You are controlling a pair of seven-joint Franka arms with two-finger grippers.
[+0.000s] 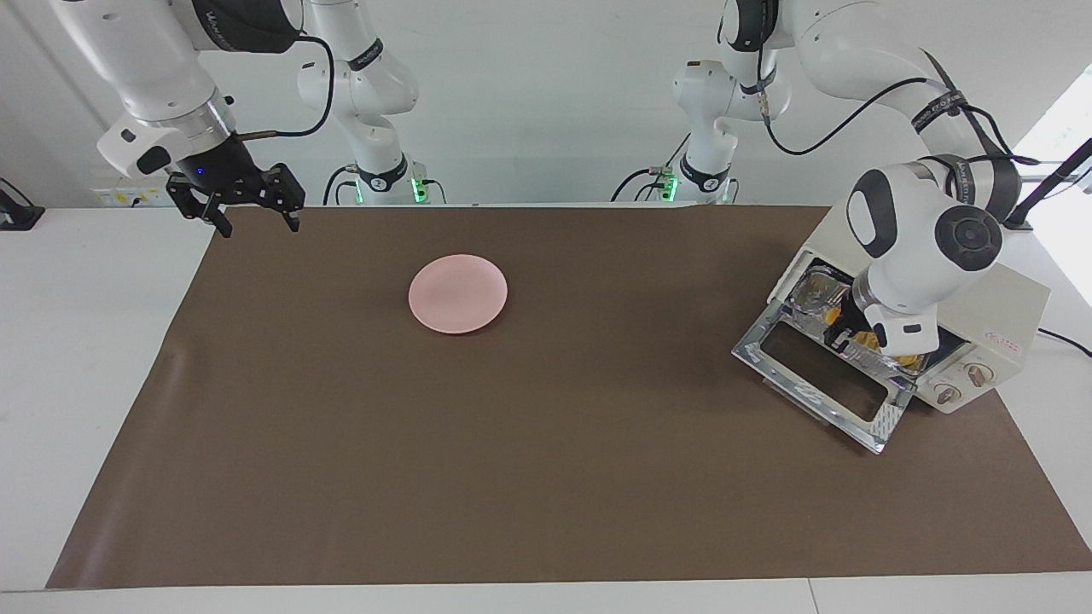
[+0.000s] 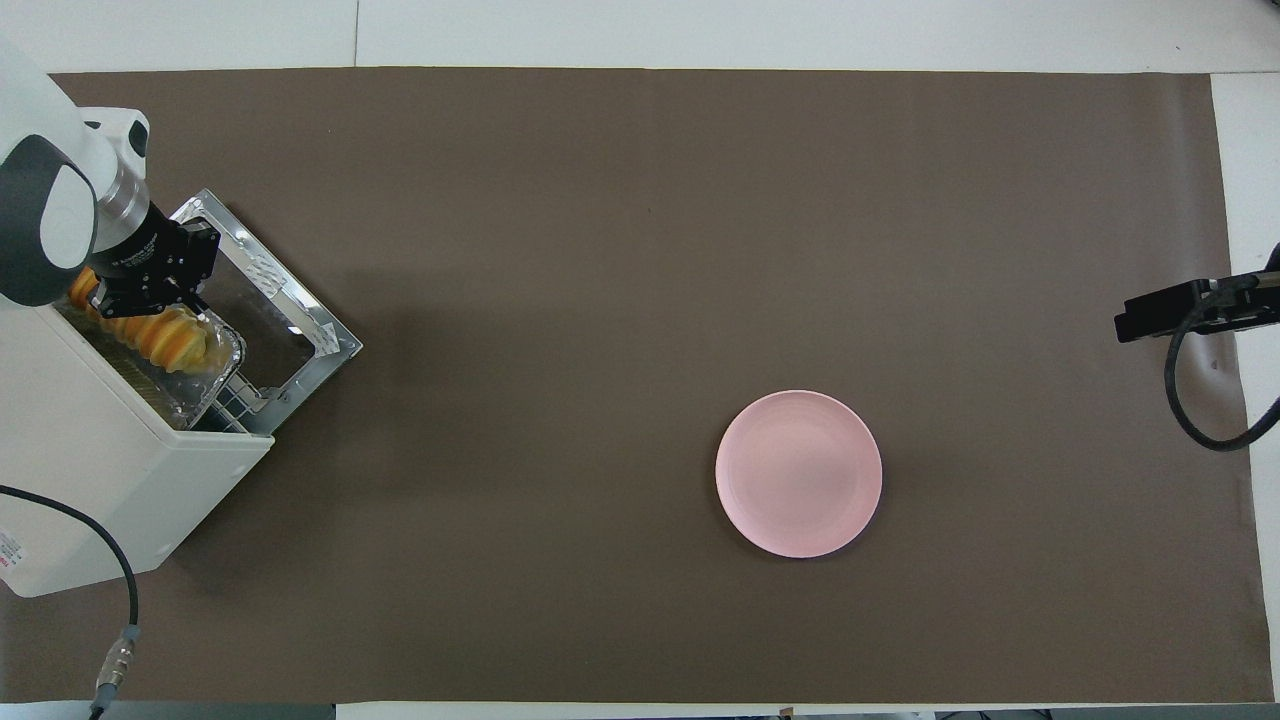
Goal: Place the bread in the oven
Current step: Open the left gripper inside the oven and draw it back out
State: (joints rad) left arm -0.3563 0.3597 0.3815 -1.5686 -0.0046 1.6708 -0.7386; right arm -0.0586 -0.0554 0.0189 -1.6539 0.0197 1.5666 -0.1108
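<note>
The cream-white oven stands at the left arm's end of the table, and it also shows in the overhead view. Its glass door hangs open. The golden bread lies in a silver foil tray on the rack at the oven's mouth; a bit of it shows in the facing view. My left gripper reaches down into the oven's mouth, right at the bread. My right gripper waits open and empty, raised over the middle of the mat's edge at the right arm's end.
A pink plate lies bare on the brown mat near the table's middle, toward the right arm's end. The oven's two knobs and its cable sit at the left arm's end.
</note>
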